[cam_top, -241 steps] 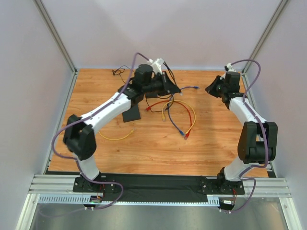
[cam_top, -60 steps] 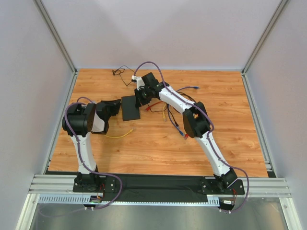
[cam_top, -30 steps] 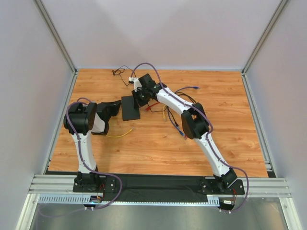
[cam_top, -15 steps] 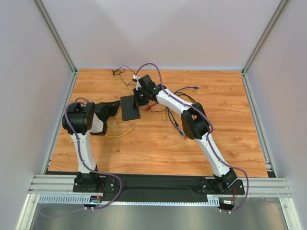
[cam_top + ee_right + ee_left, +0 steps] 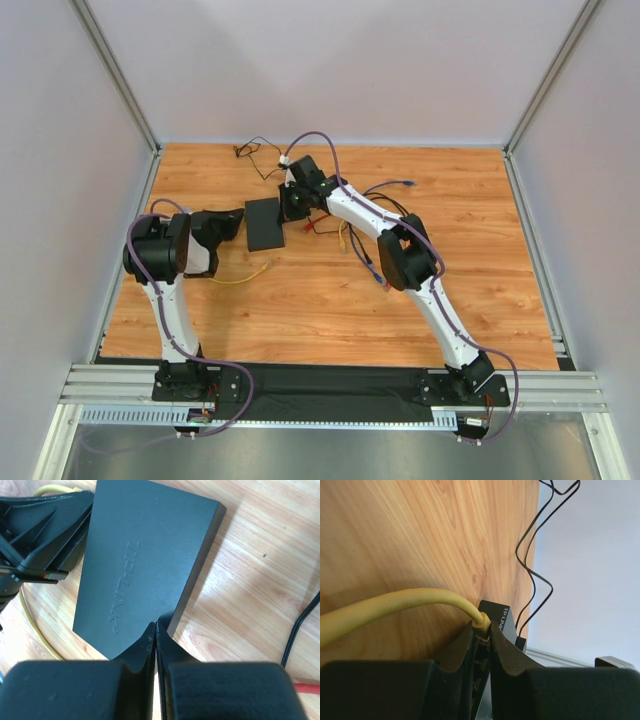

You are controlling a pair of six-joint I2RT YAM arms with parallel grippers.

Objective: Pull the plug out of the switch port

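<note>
The switch is lying flat on the table, sitting between my two pincers. Its left narrow edge is facing the left pincer, and its right edge is lying under the tips of the right pincer. The plug is sitting right at that left edge. The left pincer is clamping it from both sides, fingers pinched on the yellow boot, and I cannot tell whether the plug is out of its socket. The right pincer is holding its fingers pressed together, tips down on the switch's long edge. I am seeing the yellow cable trailing from the plug back under the left pincer and curving over bare wood on its near side. Beyond the left pincer's tips a thin black wire is looping toward the table's back edge. Behind the left pincer, bare wood is running out to the side wall, so that is the open direction. To the right of the right pincer a tangle of cables is crowding the boards, red, yellow and blue. On the near side of both pincers the wood is lying open. The left arm is folding tight, elbow high near the wall, forearm lying low and pointing right. The right arm is stretching long across the table from its base, wrist tipping downward.
</note>
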